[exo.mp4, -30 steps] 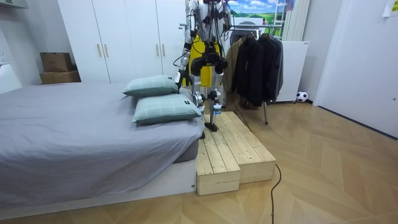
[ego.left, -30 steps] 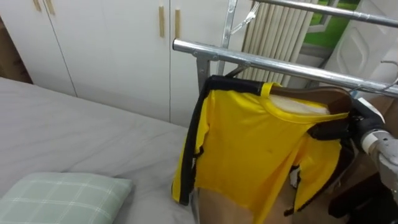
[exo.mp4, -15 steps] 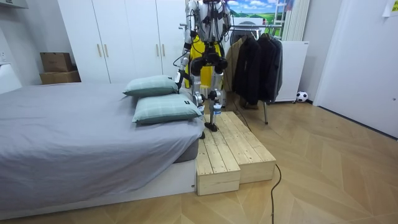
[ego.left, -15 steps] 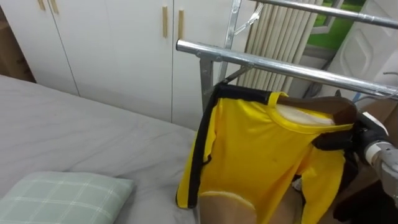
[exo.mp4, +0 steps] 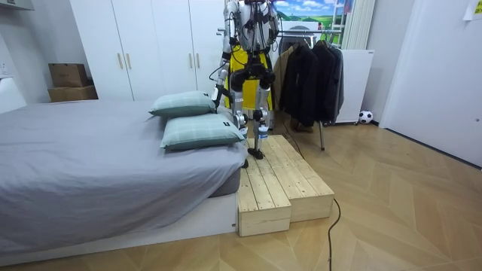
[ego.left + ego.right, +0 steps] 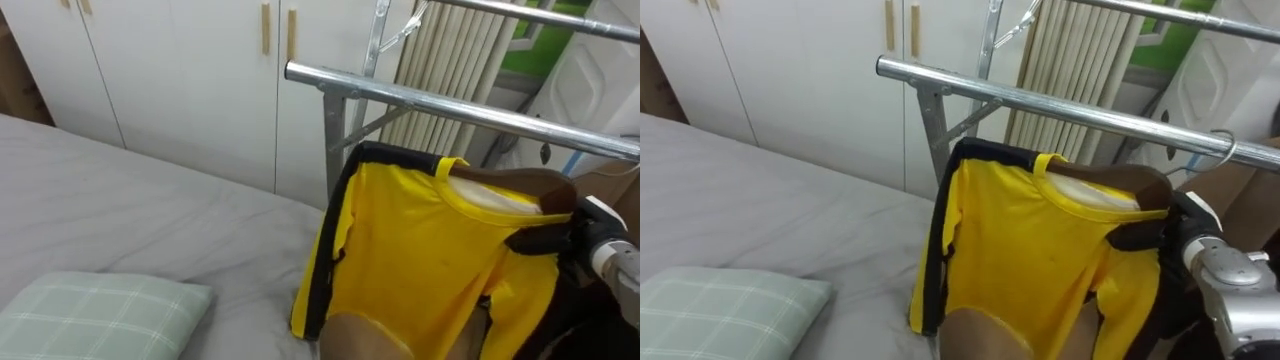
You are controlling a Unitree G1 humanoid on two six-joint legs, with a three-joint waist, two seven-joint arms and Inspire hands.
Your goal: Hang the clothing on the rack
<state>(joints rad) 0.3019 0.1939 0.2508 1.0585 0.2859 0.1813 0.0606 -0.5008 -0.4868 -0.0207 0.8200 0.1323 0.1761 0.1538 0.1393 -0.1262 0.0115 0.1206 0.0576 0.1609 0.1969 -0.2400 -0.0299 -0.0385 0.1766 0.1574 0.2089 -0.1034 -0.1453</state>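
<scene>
The robot's right hand (image 6: pixel 556 240) is gripping a bright yellow shirt with black trim (image 6: pixel 420 250), its dark fingers curling round the shirt's shoulder and the end of the brown wooden hanger (image 6: pixel 520 185) that is carrying it. The shirt is hanging in the air just below the silver metal rail (image 6: pixel 450 100) of a clothes rack, close to the rail's upright post, with its black-edged sleeve drooping toward the bed. The hanger's brown neck is showing inside the yellow collar. A thin metal hook (image 6: pixel 1224 146) is sitting right at the rail above the hand, but whether it is resting on the rail is hard to tell from this angle.

Below and to the left, a grey bed sheet (image 6: pixel 130 220) is spreading out, and a pale green checked pillow (image 6: pixel 100 310) is lying on it in the lower left corner. White wardrobe doors with pale wooden handles (image 6: pixel 170 70) are standing behind the bed.

In the room view the robot is standing upright on a low platform of light wooden planks (image 5: pixel 282 181) beside the bed, facing the rack, with the yellow shirt showing in front of its torso. Dark coats (image 5: pixel 312 79) are hanging on the rack toward the room view's right, well apart from the shirt.
</scene>
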